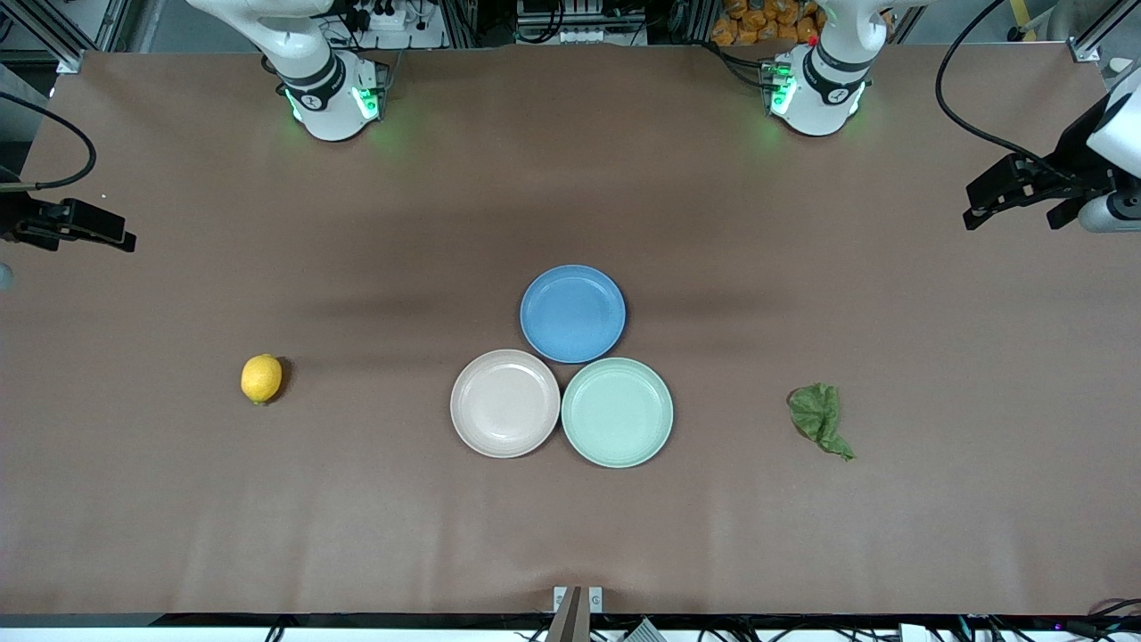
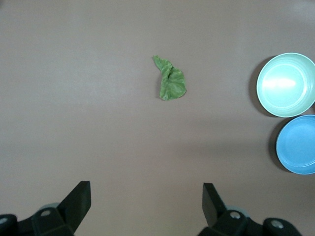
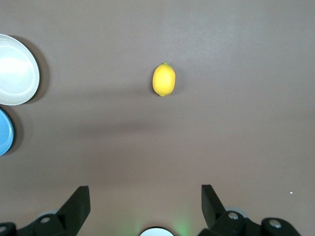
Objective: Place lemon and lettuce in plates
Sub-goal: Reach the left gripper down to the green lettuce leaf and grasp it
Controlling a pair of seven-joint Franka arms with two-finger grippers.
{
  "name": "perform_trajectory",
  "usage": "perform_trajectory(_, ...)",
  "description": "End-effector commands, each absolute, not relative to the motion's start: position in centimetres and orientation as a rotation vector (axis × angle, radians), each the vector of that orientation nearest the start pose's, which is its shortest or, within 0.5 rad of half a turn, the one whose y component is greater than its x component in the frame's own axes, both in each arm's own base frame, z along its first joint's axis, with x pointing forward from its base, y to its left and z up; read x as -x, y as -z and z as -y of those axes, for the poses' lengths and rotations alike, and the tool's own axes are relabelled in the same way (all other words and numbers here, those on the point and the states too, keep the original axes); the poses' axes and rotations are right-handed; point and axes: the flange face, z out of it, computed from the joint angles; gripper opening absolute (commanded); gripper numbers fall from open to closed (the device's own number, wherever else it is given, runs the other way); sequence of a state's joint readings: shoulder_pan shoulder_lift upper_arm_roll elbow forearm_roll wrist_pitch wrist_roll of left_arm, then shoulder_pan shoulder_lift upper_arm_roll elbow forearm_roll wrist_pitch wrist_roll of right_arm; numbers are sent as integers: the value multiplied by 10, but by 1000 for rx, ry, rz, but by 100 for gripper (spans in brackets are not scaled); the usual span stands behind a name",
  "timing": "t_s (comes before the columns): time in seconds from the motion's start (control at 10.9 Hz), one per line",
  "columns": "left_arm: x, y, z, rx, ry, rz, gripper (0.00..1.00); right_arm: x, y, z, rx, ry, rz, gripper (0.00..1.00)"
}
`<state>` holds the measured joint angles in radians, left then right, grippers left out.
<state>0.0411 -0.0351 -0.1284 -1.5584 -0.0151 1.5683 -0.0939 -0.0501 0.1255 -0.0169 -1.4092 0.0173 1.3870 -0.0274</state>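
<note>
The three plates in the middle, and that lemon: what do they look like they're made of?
The beige-pink plate, mint green plate and blue plate look like matte plastic or a wheat-straw type blend: flat pastel colour, soft sheen, thin rims. It could be glazed ceramic; the look leaves that open. The lemon has an even, bright yellow skin, so it may be a plastic replica, though real is possible.
</note>
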Motion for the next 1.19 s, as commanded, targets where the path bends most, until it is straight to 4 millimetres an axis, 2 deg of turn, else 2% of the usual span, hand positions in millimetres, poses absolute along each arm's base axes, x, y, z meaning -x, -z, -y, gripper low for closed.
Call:
perform_trajectory(0.0, -540, -655, 49, 3160, 82, -16, 100, -565, -613, 37, 3117, -248, -75, 100)
perform_trajectory(0.27, -541, -653, 46, 3163, 75, 8, 100, -560, -611, 38, 3116, -251, -80, 100)
perform_trajectory(0.46, -551, -634, 43, 3165, 17, 0, 100, -560, -610, 38, 3116, -253, -80, 100)
perform_trajectory(0.82, -584, -563, 44, 3171, -46, 2, 100, -553, -607, 40, 3115, -248, -87, 100)
perform_trajectory(1.1, -614, -480, 45, 3181, -22, 5, 100, -545, -596, 42, 3116, -229, -93, 100)
